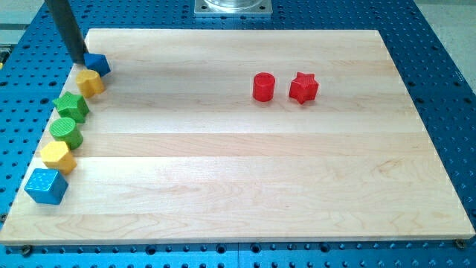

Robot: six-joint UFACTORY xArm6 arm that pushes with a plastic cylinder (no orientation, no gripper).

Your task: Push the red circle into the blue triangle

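Two red blocks sit side by side toward the counter's (223, 171) upper right: red circle (263, 87), red star (303, 88). Blue triangle (97, 64) lies far left. My tip (79, 59) touches its left edge (no end effector fitted, rod only, nothing held).

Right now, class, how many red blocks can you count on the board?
2. The red circle sits toward the view's upper right of centre; the red star is just to its right, apart from it. None looks hidden.
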